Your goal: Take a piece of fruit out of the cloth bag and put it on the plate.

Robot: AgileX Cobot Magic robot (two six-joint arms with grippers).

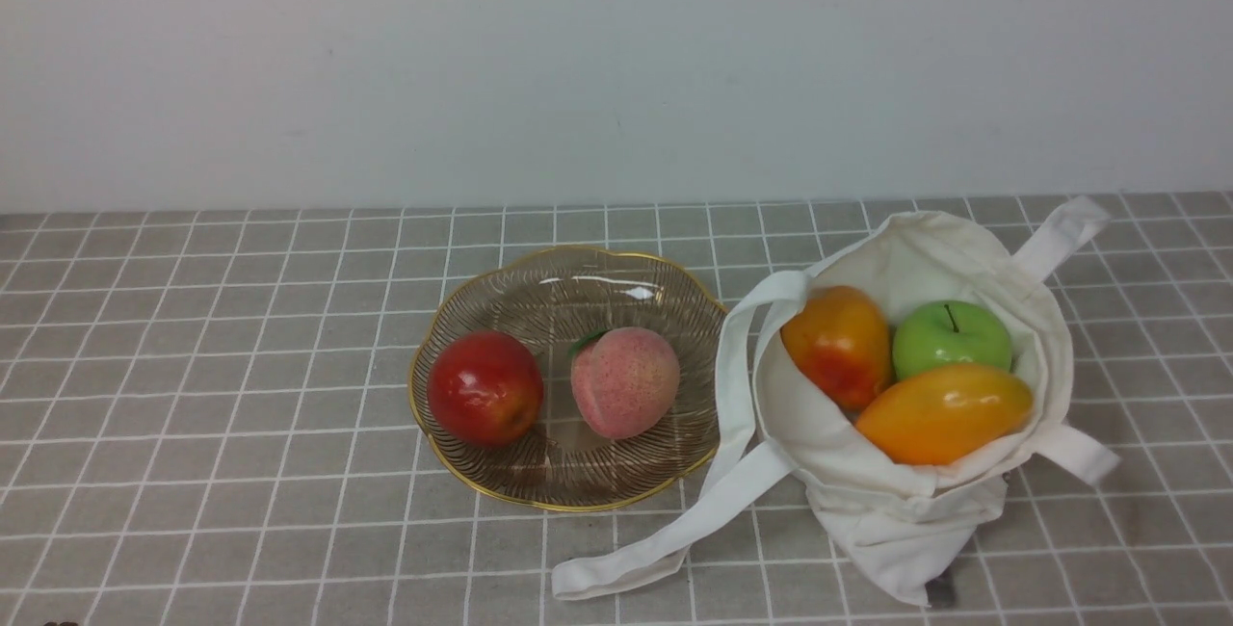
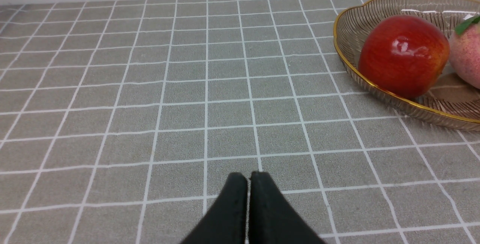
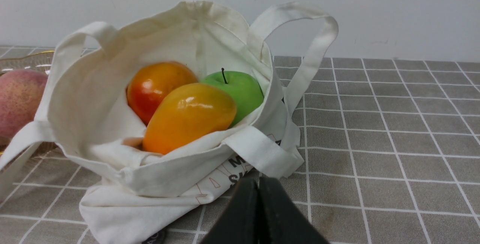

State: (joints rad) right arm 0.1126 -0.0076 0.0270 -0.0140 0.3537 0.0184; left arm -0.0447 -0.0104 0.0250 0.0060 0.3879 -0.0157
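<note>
From the front we are counting five pieces of fruit. Two are sitting in the plate [image 1: 453, 472], a shallow ribbed glass dish with a wavy gold rim: one glossy red apple [image 1: 485, 387] and one peach [image 1: 624, 381], round, matte and pink-speckled, with a green leaf. They are lying side by side, apart. Three are resting in the cloth bag [image 1: 915, 530] just right of the plate — two smooth orange-red mangoes [image 1: 944, 412] and one green apple [image 1: 952, 337]. The bag is soft off-white fabric, its mouth gaping, one flat strap trailing across the gray gridded tablecloth [image 1: 193, 366]. Neither arm is showing here.

In the left wrist view we are seeing the left gripper [image 2: 249, 178] pressed closed with nothing in it, over bare cloth, well apart from the plate.

In the right wrist view the right gripper [image 3: 258, 184] is likewise closed and empty — sitting just in front of the bag's printed side.
</note>
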